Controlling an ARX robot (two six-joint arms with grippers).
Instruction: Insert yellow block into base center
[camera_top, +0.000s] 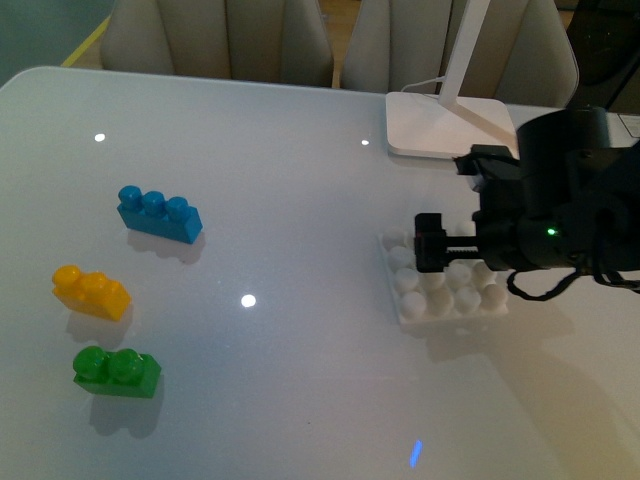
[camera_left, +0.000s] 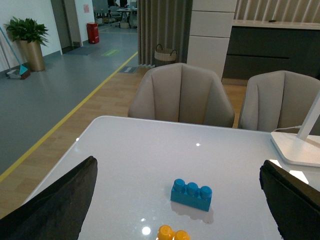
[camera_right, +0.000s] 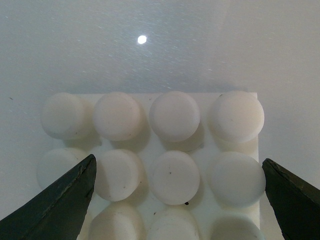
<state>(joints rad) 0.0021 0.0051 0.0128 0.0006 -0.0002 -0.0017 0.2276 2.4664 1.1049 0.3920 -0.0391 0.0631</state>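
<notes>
Small yellow-orange plastic toy brick (camera_top: 91, 292) with two rounded studs on its upper face, glossy and undamaged, resting flat on the glossy white tabletop (camera_top: 300, 180) at the robot's left. Its studs point upward. Its long axis runs roughly left to right across the table, with the right end turned slightly nearer the robot. It lies between a longer blue three-stud plastic brick (camera_top: 160, 214) farther away and a green two-stud plastic brick (camera_top: 116, 371) nearer, apart from both. In the left wrist view only its studs show at the frame edge. The white square plastic stud plate (camera_top: 437, 303), bearing rows of round pegs, sits well apart at the right, near the flat white lamp foot (camera_top: 450, 123), with no brick on it. The right gripper (camera_top: 432, 245) hangs over the plate, its two dark fingers (camera_right: 65, 200) spread wide to either side of the pegs and holding nothing; contact with the plate cannot be judged. The left gripper (camera_left: 176, 165) is likewise spread wide and empty, above the table and short of the bricks.
</notes>
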